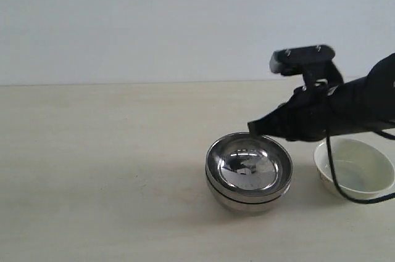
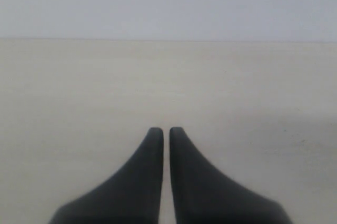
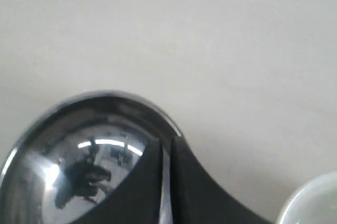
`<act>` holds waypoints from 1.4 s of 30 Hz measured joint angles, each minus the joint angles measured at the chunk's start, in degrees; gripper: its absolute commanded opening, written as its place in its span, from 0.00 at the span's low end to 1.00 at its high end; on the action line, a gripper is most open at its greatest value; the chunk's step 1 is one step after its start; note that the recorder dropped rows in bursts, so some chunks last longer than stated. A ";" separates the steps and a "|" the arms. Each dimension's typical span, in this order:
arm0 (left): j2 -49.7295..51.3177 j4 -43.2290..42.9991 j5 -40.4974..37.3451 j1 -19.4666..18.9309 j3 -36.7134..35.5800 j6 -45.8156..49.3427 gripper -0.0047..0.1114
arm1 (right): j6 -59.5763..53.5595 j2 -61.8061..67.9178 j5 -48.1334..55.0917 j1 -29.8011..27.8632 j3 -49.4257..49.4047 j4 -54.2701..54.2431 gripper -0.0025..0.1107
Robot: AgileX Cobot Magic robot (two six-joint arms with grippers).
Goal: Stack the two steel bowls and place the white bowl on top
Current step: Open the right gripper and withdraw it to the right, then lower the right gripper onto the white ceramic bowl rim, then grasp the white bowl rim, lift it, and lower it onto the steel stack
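The left pincer hangs low over a pale, cream-coloured counter. Its two dark, tapered fingers stand side by side, with their rounded tips almost touching and only a thin slit of counter showing between them. A faint grey shadow lies beside them. At its far edge the counter meets a plain light-grey wall.

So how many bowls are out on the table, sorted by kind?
steel bowls: 2, one nested in the other
white bowl: 1, standing apart beside them
Total: 3
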State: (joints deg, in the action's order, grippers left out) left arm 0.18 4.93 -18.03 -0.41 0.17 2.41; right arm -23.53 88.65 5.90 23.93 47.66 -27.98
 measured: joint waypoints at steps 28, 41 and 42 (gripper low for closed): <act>0.00 0.00 0.00 0.00 0.00 0.00 0.07 | 15.45 10.04 15.69 -28.67 -0.13 9.34 0.51; 0.00 0.00 0.00 0.00 0.00 0.00 0.07 | 15.13 14.01 12.94 -28.67 -0.24 9.22 0.03; 0.00 0.00 0.00 0.00 0.00 0.00 0.07 | 15.01 14.01 12.82 -28.67 -0.24 9.22 0.02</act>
State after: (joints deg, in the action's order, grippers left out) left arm 0.18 4.93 -18.03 -0.41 0.17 2.41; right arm -8.52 102.65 18.72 -4.74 47.42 -18.75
